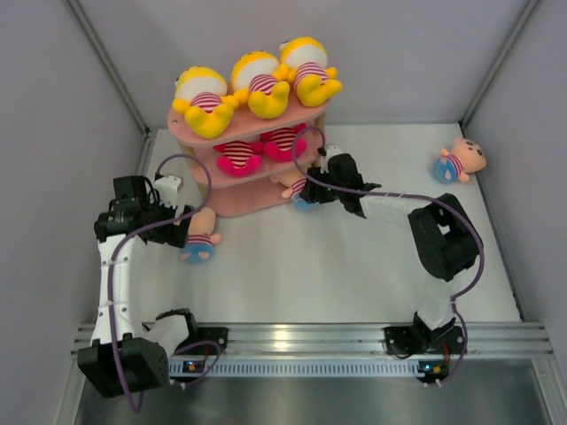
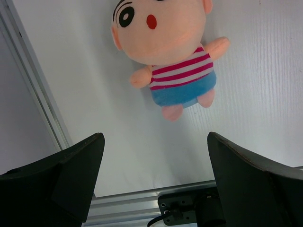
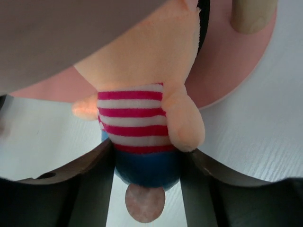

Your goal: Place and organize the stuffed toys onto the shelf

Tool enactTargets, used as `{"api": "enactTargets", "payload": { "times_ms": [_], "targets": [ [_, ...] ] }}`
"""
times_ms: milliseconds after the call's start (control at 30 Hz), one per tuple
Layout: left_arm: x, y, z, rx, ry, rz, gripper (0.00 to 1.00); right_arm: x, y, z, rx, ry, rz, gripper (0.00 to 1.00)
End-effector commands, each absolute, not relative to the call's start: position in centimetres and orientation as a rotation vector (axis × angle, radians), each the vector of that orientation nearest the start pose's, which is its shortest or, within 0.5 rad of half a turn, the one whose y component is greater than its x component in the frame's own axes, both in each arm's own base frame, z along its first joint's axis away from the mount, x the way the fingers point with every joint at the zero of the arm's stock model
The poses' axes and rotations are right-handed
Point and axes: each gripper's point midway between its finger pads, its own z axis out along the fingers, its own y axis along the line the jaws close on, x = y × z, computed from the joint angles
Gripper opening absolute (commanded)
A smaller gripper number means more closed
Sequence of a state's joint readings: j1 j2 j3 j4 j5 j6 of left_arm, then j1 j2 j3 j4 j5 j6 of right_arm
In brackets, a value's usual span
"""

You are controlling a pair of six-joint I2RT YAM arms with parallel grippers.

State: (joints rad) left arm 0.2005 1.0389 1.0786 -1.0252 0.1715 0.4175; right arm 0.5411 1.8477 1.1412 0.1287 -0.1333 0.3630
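Observation:
The pink shelf (image 1: 232, 204) stands at the back left. Three yellow dolls (image 1: 255, 84) sit on its top board, and two striped dolls with pink-red bottoms (image 1: 239, 156) are on the middle board. My right gripper (image 1: 310, 191) is opening around the blue bottom of a peach-headed doll (image 3: 142, 94), whose head is under the middle board, over the bottom board (image 3: 227, 71). My left gripper (image 2: 156, 142) is open and empty, just short of a second peach doll (image 2: 165, 42) lying face up on the table. A third peach doll (image 1: 461, 161) lies far right.
Grey walls close the table on the left, back and right. A metal rail (image 1: 310, 336) runs along the near edge by the arm bases. A wooden shelf post (image 3: 251, 14) stands just right of the doll in my right gripper.

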Motion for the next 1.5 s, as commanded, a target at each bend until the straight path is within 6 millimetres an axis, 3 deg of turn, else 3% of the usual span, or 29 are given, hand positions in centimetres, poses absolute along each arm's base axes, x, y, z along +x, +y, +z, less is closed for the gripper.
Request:
{"api": "enactTargets", "payload": {
  "times_ms": [0,200,567,700,867,1000,1033,1067,1100,1133,1167,1233,1267,1333,1467],
  "targets": [
    [23.5,3.5,18.4,0.346,2.5,0.039,0.96,43.9,29.2,11.9,-0.229,2.096,0.673,0.54],
    [23.4,3.6,18.0,0.346,2.512,0.037,0.96,43.6,28.1,12.0,-0.218,2.103,0.674,0.69],
    [23.3,3.7,18.2,0.344,2.506,0.051,0.96,42.7,28.1,13.6,-0.265,2.08,0.718,0.76],
    [23.2,3.8,18.2,0.346,2.508,0.062,0.96,42.6,27.3,14.7,-0.289,2.068,0.656,0.87],
    [23.2,3.6,18.1,0.345,2.51,0.048,0.96,42.3,26.3,16.5,-0.309,2.052,0.605,0.92],
    [23.3,3.7,18.0,0.338,2.514,0.051,0.96,41.0,25.0,17.8,-0.311,2.046,0.567,0.92],
    [23.3,3.8,18.1,0.336,2.514,0.057,0.96,40.5,24.6,19.2,-0.294,2.016,0.569,0.92],
    [23.2,3.8,18.1,0.337,2.513,0.062,0.96,39.6,24.0,18.3,-0.282,2.036,0.564,0.91],
    [23.2,3.9,18.1,0.338,2.515,0.066,0.96,39.0,23.8,19.4,-0.238,2.013,0.59,0.9],
    [23.2,3.9,17.9,0.34,2.52,0.062,0.96,38.6,23.6,19.2,-0.214,2.013,0.605,0.89],
    [23.2,3.9,17.6,0.341,2.529,0.058,0.96,37.6,23.5,17.7,-0.199,2.04,0.623,0.88],
    [23.4,4.2,17.3,0.33,2.552,0.068,0.92,36.9,24.2,18.2,-0.148,2.007,0.727,0.87],
    [23.5,4.6,17.5,0.342,2.554,0.096,0.92,36.0,24.3,16.9,-0.113,2.035,0.769,0.86],
    [24.3,6.3,19.0,0.309,2.54,0.215,0.92,35.5,24.6,16.3,-0.081,2.042,0.816,0.85],
    [25.1,5.8,20.6,0.293,2.496,0.187,0.93,35.4,24.3,14.0,0.001,2.048,0.835,0.81]
  ]
}}
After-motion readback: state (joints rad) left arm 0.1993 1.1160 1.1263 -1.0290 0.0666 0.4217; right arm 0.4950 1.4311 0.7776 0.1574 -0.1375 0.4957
